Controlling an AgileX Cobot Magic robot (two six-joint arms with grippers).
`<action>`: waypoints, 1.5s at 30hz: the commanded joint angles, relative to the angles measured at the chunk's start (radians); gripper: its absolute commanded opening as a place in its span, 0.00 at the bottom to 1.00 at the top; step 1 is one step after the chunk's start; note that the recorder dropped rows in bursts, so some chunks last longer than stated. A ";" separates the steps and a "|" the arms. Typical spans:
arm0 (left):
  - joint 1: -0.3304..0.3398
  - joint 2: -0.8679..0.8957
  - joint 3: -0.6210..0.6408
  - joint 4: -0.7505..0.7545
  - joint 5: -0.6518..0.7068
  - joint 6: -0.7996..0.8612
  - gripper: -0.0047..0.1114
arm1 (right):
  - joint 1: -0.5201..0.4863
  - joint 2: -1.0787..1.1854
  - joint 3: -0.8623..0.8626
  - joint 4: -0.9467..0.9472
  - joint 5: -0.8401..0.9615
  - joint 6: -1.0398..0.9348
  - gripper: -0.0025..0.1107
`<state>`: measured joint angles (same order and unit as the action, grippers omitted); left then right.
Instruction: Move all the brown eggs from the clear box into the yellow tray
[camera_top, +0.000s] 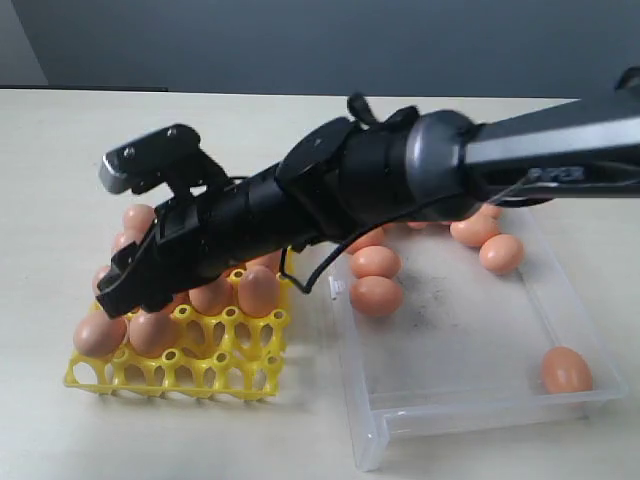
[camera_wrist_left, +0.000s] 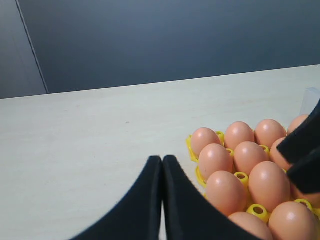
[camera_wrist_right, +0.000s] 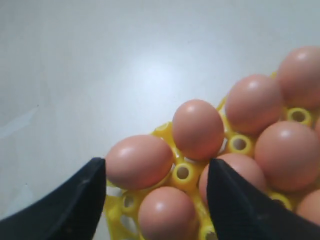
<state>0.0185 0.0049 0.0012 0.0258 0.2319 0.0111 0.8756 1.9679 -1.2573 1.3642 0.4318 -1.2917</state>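
Hovering R gripper (camera_wrist_right: 155, 165): jaws wide apart, empty, above yellow tray (camera_top: 200, 375).
L gripper (camera_wrist_left: 162, 162): jaws pressed together, empty.
Brown eggs (camera_top: 258, 290): many in tray; several lie in clear box (camera_top: 450, 340).

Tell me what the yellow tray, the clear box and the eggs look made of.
Yellow tray: moulded plastic, glossy; even bright colour, thin open lattice.
Clear box: transparent hard plastic; the table shows through, edges catch light.
Brown eggs: matte with a soft sheen; real shell or imitation, cannot tell.
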 joint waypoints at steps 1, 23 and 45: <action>-0.011 -0.005 -0.001 0.001 0.000 -0.001 0.04 | -0.045 -0.121 -0.007 -0.320 -0.035 0.292 0.53; -0.011 -0.005 -0.001 0.001 0.000 -0.001 0.04 | -0.352 -0.080 -0.007 -1.295 0.324 1.200 0.53; -0.011 -0.005 -0.001 0.001 0.000 -0.001 0.04 | -0.352 0.049 -0.007 -1.247 0.273 1.038 0.13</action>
<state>0.0185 0.0049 0.0012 0.0258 0.2319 0.0111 0.5284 2.0252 -1.2647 0.1148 0.7101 -0.2459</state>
